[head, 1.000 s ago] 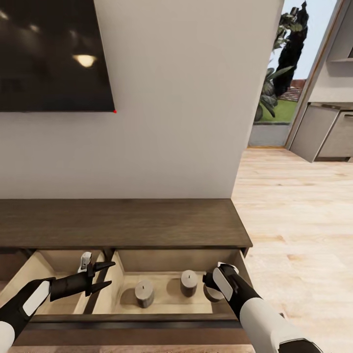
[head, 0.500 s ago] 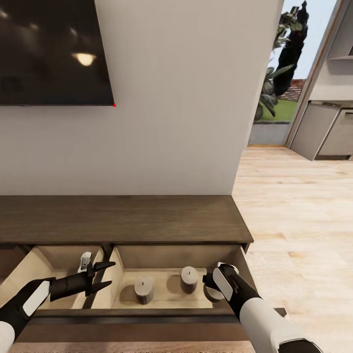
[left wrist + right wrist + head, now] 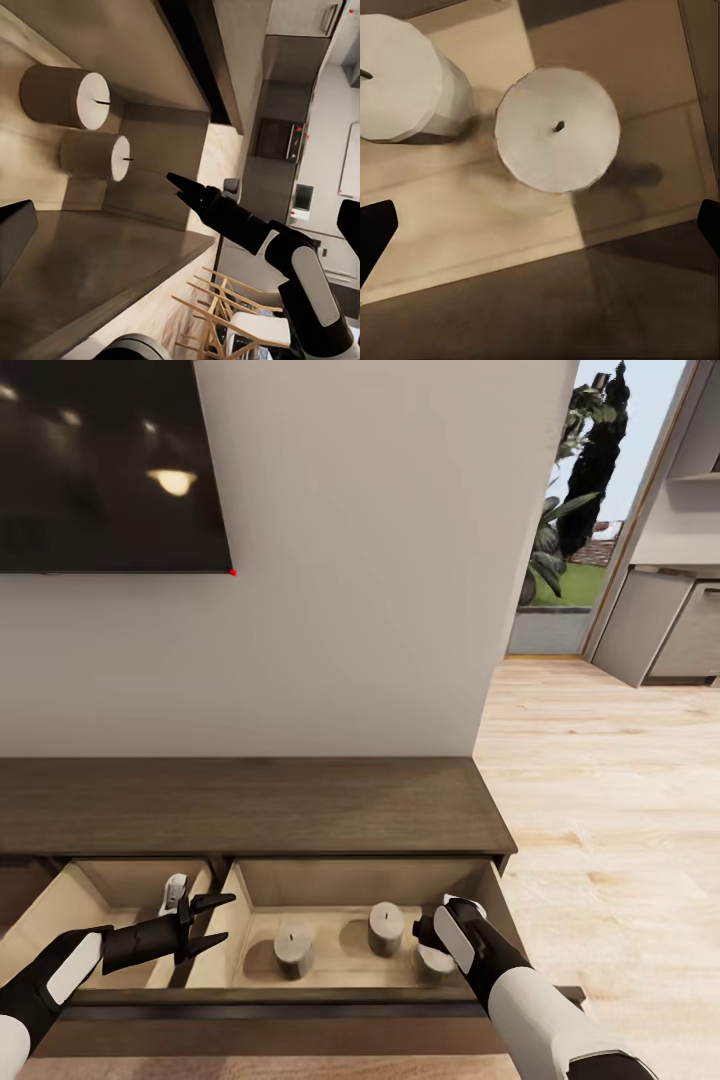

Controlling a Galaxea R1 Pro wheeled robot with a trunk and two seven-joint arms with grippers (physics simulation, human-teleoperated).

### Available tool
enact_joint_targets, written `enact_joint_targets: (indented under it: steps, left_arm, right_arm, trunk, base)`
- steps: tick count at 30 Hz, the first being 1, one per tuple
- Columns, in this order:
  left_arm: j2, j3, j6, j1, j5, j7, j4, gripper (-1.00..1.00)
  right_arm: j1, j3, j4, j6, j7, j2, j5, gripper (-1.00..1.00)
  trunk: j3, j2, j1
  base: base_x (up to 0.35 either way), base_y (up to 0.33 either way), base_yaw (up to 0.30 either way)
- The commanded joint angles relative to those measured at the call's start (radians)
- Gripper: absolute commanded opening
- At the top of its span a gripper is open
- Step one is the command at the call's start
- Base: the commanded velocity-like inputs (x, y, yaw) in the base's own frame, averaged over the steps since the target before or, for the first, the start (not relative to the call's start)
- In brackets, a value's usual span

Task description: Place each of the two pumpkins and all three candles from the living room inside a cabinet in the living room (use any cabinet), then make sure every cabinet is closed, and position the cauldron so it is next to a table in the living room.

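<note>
The dark brown cabinet (image 3: 250,810) stands against the wall with two pale wood drawers pulled open. Three grey-beige candles stand upright in the right drawer: one (image 3: 293,948) toward its left, one (image 3: 386,928) in the middle, and one (image 3: 436,963) partly under my right gripper (image 3: 438,945). The right wrist view looks straight down on a candle (image 3: 559,129) between wide-open fingers, with a second candle (image 3: 401,79) beside it. My left gripper (image 3: 213,920) hangs open over the divider between the drawers, holding nothing. The pumpkins and the cauldron are out of view.
A dark TV screen (image 3: 100,460) hangs on the wall above the cabinet. Light wood floor (image 3: 600,810) stretches to the right toward grey kitchen units (image 3: 665,630) and a glass door with plants (image 3: 585,480) behind it.
The view has tilted down slightly. The pale top of the third candle now shows under my right gripper, free of the fingers. Both arms have barely moved.
</note>
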Motion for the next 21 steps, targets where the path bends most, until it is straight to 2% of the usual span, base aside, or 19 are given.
enact_joint_targets:
  steps: [1,12,17,21]
  left_arm:
    - [0.0,0.0,0.0,0.0,-0.001,0.0,0.0,1.0]
    - [0.0,-0.001,0.007,0.0,-0.002,0.0,0.0,1.0]
    - [-0.001,-0.003,0.011,0.0,-0.003,0.001,0.0,1.0]
    - [-0.001,-0.004,0.012,0.0,-0.003,0.001,0.0,1.0]
  right_arm:
    - [0.0,0.0,0.0,0.0,0.0,0.0,0.0,1.0]
    - [0.0,0.001,-0.007,0.0,0.008,-0.011,-0.002,1.0]
    - [0.001,0.001,-0.012,0.0,0.014,-0.012,-0.004,1.0]
    - [0.001,0.001,-0.012,0.0,0.015,-0.009,-0.003,1.0]
  trunk:
    - [0.003,0.007,-0.004]
    - [0.038,0.084,-0.046]
    - [0.053,0.119,-0.065]
    - [0.066,0.147,-0.081]
  base:
    - [0.0,0.0,0.0]
    - [-0.004,0.0,0.0]
    - [-0.184,0.0,0.0]
    - [-0.032,0.0,0.0]
